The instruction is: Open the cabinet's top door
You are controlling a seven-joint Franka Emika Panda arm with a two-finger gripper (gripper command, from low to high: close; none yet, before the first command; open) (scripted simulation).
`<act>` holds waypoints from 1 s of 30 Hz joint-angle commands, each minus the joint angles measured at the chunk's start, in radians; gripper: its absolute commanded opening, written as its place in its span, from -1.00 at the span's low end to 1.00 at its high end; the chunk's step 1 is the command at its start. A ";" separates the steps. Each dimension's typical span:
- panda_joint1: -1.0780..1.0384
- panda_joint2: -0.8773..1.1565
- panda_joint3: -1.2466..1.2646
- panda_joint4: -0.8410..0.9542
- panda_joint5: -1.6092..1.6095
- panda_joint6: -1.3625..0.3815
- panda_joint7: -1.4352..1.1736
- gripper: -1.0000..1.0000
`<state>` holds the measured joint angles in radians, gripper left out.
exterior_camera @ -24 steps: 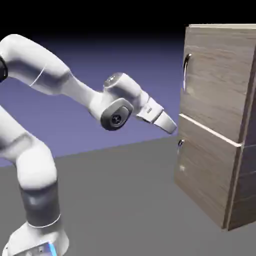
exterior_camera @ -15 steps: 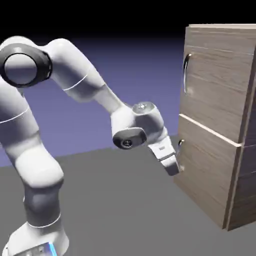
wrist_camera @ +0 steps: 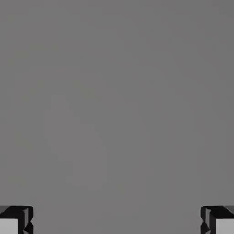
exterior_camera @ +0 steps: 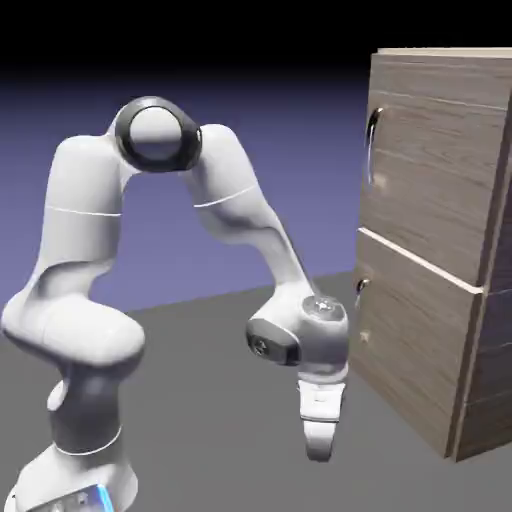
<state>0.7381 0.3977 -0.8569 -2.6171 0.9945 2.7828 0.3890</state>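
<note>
Exterior view: one tall grey-brown wood-grain cabinet [exterior_camera: 440, 250] at right on grey worktop [exterior_camera: 220, 400]; two stacked front panels, larger top door [exterior_camera: 425, 165] shut, one curved metal bar handle [exterior_camera: 371, 145] near its left edge; shorter lower panel [exterior_camera: 410, 335] below. One white arm, end effector [exterior_camera: 319, 450] pointing down at worktop, well below handle, holding nothing.

Hand view: two grey fingertips [wrist_camera: 13, 221] at bottom corners, wide apart, nothing between; only bare grey worktop [wrist_camera: 117, 100] ahead.
</note>
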 commanded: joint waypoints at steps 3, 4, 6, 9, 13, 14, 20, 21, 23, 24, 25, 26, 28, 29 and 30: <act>0.082 0.109 -0.096 0.022 0.112 -0.029 -0.040 0.00; 0.109 0.145 -0.128 0.029 0.149 -0.038 -0.053 0.00; 0.163 0.218 -0.193 0.043 0.224 -0.057 -0.079 0.00; 0.245 0.326 -0.289 0.065 0.335 -0.086 -0.119 0.00; 0.354 0.471 -0.417 0.094 0.484 -0.124 -0.171 0.00; 0.381 0.508 -0.449 0.101 0.522 -0.133 -0.185 0.00; 0.544 0.725 -0.642 0.144 0.745 -0.190 -0.264 0.00; 0.571 0.761 -0.674 0.152 0.782 -0.200 -0.277 0.00; 0.626 0.834 -0.738 0.166 0.857 -0.219 -0.303 0.00; 0.653 0.870 -0.770 0.173 0.894 -0.228 -0.316 0.00; 0.680 0.906 -0.802 0.181 0.931 -0.238 -0.330 0.00; 0.707 0.942 -0.834 0.188 0.969 -0.248 -0.343 0.00; 0.762 1.015 -0.899 0.202 1.043 -0.267 -0.369 0.00; 0.789 1.051 -0.931 0.210 1.080 -0.276 -0.382 0.00; 0.816 1.087 -0.963 0.217 1.118 -0.286 -0.396 0.00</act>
<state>1.5541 1.4852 -1.8197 -2.4004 2.1121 2.4972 -0.0066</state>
